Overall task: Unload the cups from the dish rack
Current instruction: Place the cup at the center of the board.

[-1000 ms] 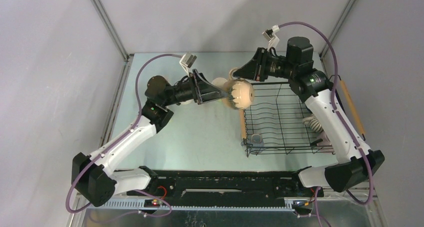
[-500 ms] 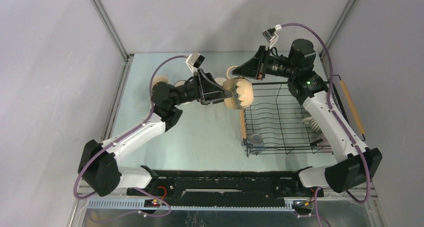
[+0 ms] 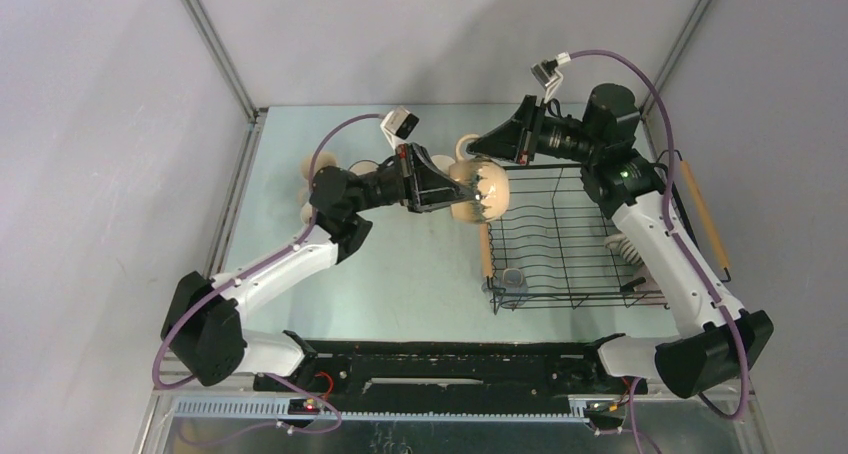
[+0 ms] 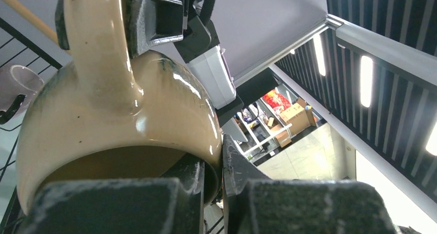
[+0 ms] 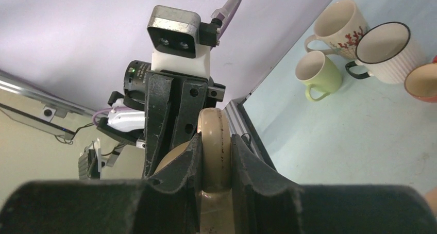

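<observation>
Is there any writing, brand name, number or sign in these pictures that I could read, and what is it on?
No text can be read anywhere.
boxes in the room behind, left wrist view: any print is too blurred to read.
cream mug: a red sprig pattern, a picture, no letters.
tan mug: a dark drip glaze, no letters that show.

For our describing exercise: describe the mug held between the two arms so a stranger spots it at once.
Start at the black wire dish rack; off its far-left corner is a tan mug. It alone hangs in the air, left gripper shut on its rim, right gripper on its handle.
</observation>
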Tool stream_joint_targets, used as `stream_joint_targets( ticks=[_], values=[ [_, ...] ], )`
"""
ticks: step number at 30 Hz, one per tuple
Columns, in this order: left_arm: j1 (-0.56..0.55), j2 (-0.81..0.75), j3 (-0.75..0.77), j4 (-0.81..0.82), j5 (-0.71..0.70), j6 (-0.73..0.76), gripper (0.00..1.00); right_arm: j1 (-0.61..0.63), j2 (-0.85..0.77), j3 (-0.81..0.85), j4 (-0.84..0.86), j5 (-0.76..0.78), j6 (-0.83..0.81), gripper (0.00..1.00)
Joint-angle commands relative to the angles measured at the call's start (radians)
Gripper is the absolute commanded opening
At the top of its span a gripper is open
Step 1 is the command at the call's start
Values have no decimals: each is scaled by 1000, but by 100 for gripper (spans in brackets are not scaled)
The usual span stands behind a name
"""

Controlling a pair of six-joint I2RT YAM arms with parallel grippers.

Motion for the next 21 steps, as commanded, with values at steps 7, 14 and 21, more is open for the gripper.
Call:
stream_joint_targets(
  ticks=[7,14,21],
  values=[
    [-9,-111,40,-343,-57,292,0,7,-47,-4,-108,122,-83,61],
    [-9,-146,74,-509,-99,419,0,14,-57,-3,-153,173,-97,90],
    [-9,-195,147,-817,-191,638,0,14,-86,-3,-275,293,-154,97]
  ],
)
